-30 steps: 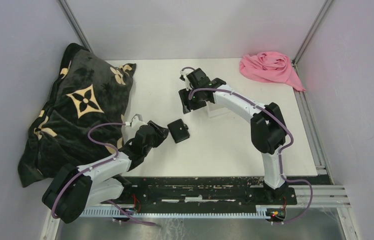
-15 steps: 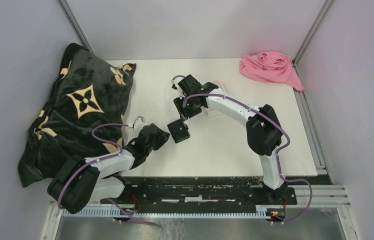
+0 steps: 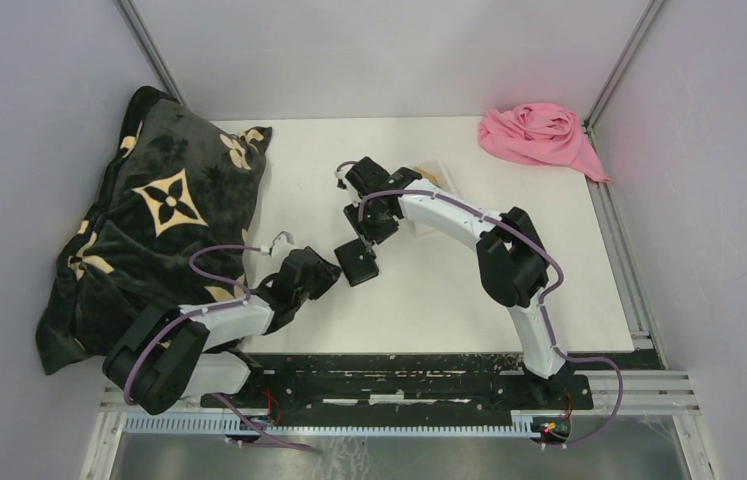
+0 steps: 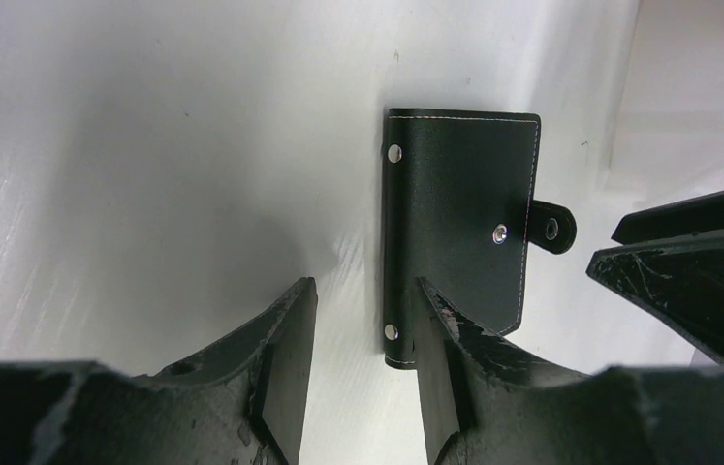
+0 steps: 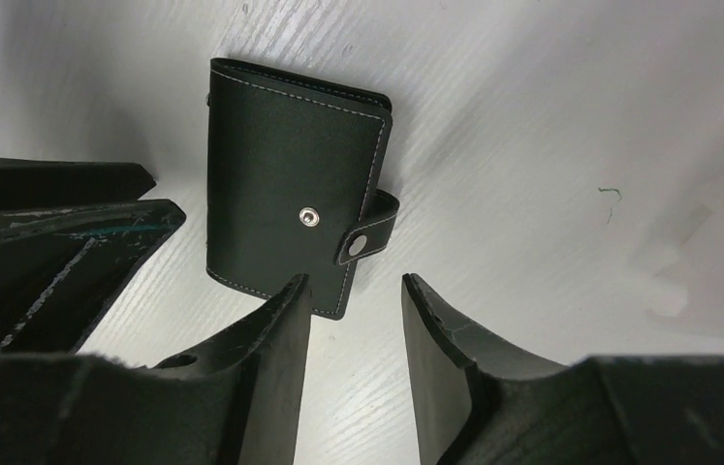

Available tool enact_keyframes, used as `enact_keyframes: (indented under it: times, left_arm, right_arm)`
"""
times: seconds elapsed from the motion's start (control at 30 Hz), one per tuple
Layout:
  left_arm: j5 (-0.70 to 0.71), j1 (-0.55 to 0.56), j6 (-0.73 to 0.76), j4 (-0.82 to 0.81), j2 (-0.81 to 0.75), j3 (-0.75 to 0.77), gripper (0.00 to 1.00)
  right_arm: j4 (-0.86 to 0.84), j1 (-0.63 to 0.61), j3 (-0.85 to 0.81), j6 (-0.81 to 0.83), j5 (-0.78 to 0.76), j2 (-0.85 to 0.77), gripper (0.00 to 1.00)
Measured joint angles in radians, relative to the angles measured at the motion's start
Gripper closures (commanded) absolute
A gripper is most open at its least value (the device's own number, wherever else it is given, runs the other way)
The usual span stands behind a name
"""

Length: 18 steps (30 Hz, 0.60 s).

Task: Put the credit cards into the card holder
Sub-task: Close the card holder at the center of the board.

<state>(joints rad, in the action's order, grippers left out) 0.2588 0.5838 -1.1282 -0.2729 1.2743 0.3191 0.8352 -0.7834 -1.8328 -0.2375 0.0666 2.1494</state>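
holder [image 3: 357, 262]: closed and flat on the table [image 3: 469, 300], stud side up, between the two grippers.
strap [image 5: 369, 232]: sticks out past the holder's edge, off the stud [image 5: 310, 217]; unsnapped, so the cover looks free to lift.
left gripper [image 4: 358, 360]: jaws apart with table and the holder's edge showing between them, at the holder's riveted spine. One finger covers the holder's near corner; whether it touches I cannot tell. Probably there to steady the spine.
right gripper [image 5: 358, 360]: jaws apart and empty, low over the holder's strap edge, opposite the left gripper. Probably placed to catch the cover.
cards [image 3: 436, 172]: a tan patch beyond the holder, past the right arm; too small to be sure.
step: opening the holder; no card is in hand yet.
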Motion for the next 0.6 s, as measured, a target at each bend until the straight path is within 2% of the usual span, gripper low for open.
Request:
enact_keyframes:
  times: [0.43, 0.6]
  left_arm:
    - [-0.007, 0.0, 0.0, -0.014, 0.019, 0.009, 0.52]
    - [-0.008, 0.0, 0.0, -0.015, 0.025, 0.013, 0.52]
  right_arm:
    - [0.028, -0.004, -0.076, 0.001, -0.007, 0.061, 0.59]
    - [0.042, -0.007, -0.078, 0.003, -0.007, 0.064, 0.65]
